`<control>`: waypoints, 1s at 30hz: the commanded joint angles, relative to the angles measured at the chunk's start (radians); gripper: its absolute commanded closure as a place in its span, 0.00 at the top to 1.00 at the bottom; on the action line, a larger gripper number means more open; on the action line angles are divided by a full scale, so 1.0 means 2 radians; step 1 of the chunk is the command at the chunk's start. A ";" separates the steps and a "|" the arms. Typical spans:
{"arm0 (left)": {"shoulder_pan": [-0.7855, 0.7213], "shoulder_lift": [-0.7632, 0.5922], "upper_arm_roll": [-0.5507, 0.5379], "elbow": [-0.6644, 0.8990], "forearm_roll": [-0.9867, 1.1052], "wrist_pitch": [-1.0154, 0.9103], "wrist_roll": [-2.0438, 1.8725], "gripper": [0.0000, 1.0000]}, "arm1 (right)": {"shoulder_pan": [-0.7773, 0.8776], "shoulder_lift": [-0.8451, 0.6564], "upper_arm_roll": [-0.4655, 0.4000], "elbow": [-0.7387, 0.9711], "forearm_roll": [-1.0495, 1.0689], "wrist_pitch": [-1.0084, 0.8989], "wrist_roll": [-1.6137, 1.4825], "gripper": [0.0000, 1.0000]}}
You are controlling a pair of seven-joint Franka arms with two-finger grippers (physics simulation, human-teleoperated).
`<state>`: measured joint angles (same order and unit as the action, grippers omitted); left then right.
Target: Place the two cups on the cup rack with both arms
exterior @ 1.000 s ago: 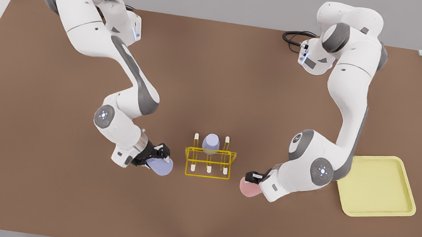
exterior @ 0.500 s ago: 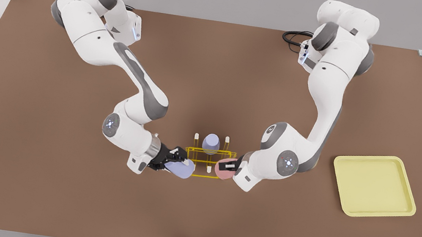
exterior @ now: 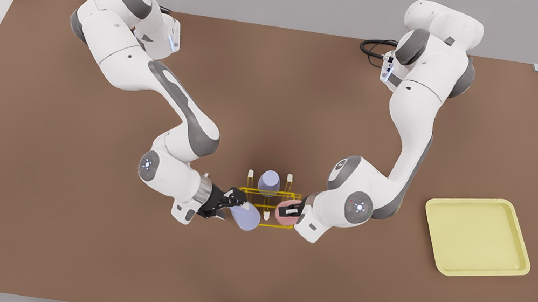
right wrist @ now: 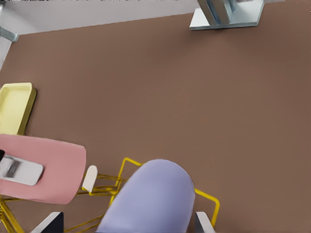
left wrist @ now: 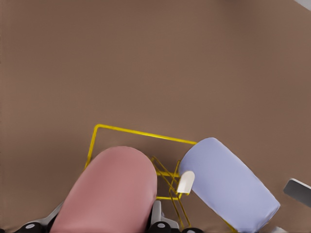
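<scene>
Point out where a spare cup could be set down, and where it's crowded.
Free: the brown strip from cup rack to the table's near edge, and the stretch behind the rack. Crowded: the rack, where left claw with pink cup meets right claw with lavender cup.

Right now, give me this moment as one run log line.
left pincer shut on pink cup | right pincer open around lavender cup | both at cup rack | second lavender cup on rack

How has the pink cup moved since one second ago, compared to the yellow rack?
Yes. The pink cup, held by the left tool, travelled toward the front view's left, from beside the cup rack to over its right end.
</scene>
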<state>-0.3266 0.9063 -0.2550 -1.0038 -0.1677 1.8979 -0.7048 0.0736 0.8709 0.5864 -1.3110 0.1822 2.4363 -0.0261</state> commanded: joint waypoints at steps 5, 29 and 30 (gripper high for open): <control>-0.001 -0.001 -0.004 0.000 0.024 -0.078 -0.005 1.00 | -0.003 -0.007 0.000 0.024 0.002 -0.037 -0.001 1.00; 0.146 -0.215 0.026 -0.003 0.168 -0.332 0.336 1.00 | -0.019 -0.384 -0.240 0.019 -0.139 -0.595 0.002 1.00; 0.112 -0.305 0.085 -0.140 0.171 -0.283 0.443 1.00 | -0.019 -0.399 -0.240 -0.009 -0.136 -0.577 0.004 1.00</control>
<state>-0.0819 0.4065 -0.1434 -1.1710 0.0391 1.5603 -0.6330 0.0379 0.0930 0.1161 -1.3011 -0.1321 1.3699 -0.0244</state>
